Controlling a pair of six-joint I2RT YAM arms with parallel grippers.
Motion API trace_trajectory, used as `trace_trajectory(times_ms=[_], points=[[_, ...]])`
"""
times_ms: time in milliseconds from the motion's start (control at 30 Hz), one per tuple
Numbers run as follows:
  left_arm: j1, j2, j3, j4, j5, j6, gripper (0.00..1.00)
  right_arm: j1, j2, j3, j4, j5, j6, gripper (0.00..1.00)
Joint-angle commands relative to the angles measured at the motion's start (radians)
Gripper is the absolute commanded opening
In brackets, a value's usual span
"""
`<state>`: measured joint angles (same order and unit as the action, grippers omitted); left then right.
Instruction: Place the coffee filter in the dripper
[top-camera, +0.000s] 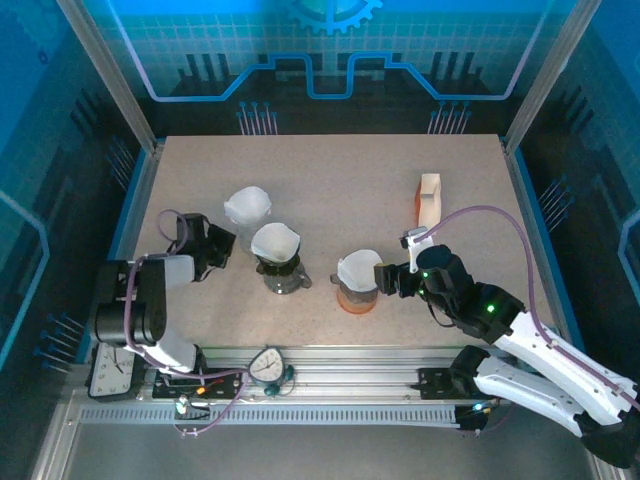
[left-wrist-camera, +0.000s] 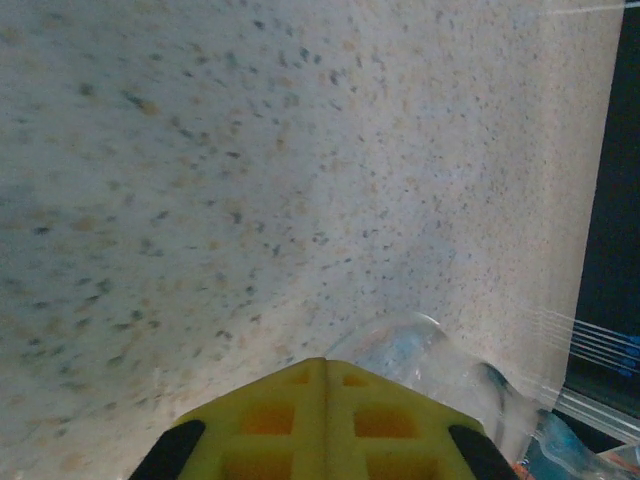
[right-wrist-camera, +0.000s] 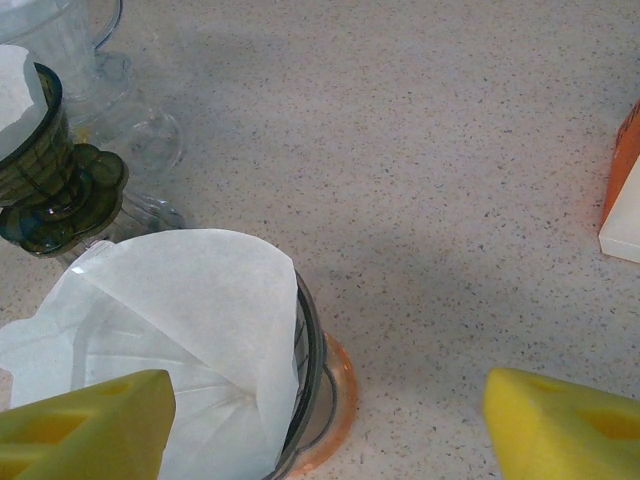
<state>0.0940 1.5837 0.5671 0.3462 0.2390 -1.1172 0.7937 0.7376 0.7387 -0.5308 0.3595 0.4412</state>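
Observation:
A white paper coffee filter (right-wrist-camera: 170, 340) sits opened inside the dripper with the orange base (right-wrist-camera: 338, 385), at the centre of the table (top-camera: 357, 280). My right gripper (top-camera: 386, 279) hovers just to the dripper's right, open. In the right wrist view its yellow fingers (right-wrist-camera: 90, 430) stand wide apart (right-wrist-camera: 325, 440), the left one low in front of the filter, nothing gripped. My left gripper (top-camera: 221, 243) is moving at the left of the table, its yellow fingers pressed together (left-wrist-camera: 325, 375) with nothing between them.
A dark green dripper (top-camera: 276, 256) with a filter in it and a clear dripper (top-camera: 248, 206) with another filter stand left of centre. An orange and white box (top-camera: 429, 198) stands at the back right. Clear glass (left-wrist-camera: 440, 370) lies just beyond my left fingers.

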Motion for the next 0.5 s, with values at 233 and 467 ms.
trace_trajectory(times_ms=[233,467], points=[[-0.091,0.093,-0.010,0.169,0.042,-0.056,0.00,0.004,0.011,0.031,-0.001,0.018,-0.022,0.82],[-0.162,0.115,0.015,0.197,0.015,-0.079,0.00,0.002,0.016,0.021,0.003,0.013,-0.015,0.82]])
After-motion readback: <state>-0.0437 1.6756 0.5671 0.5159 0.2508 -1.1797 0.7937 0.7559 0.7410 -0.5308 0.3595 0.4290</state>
